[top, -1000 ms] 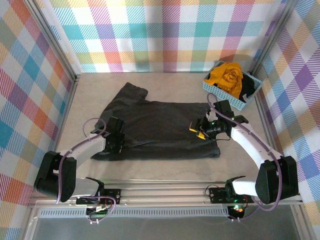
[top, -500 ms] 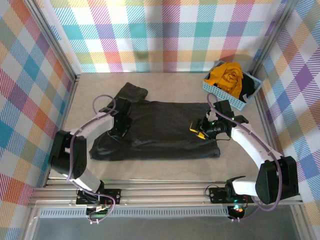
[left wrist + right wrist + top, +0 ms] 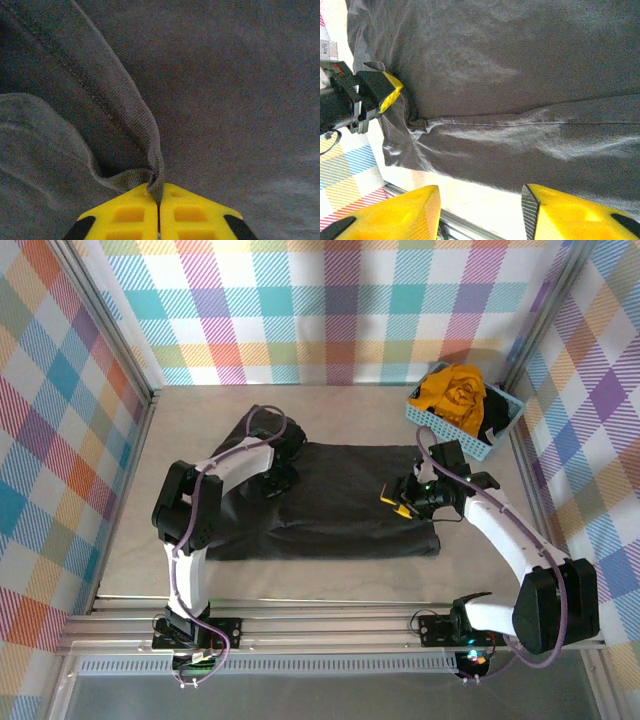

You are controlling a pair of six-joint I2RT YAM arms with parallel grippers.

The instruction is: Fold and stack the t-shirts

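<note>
Left wrist view: left hand (image 3: 159,199) has its yellow fingers (image 3: 125,215) cut by the bottom edge. The pinched fold of the dark charcoal cloth t-shirt (image 3: 225,90) vanishes into the seam between them, so depth of bite is unreadable. The shirt runs off every edge. Right wrist view: right hand (image 3: 481,200) yellow fingers (image 3: 570,215) clipped at the bottom too. Top view: left arm (image 3: 235,460) covers the shirt's far-left sleeve and that hand's fingertips. Dark cloth (image 3: 497,428) beside the mustard-yellow t-shirt (image 3: 455,392) in the light blue plastic lattice basket (image 3: 445,430) is mostly buried, can't tell what it is.

Charcoal t-shirt (image 3: 350,502) flat on table (image 3: 330,576)
</note>
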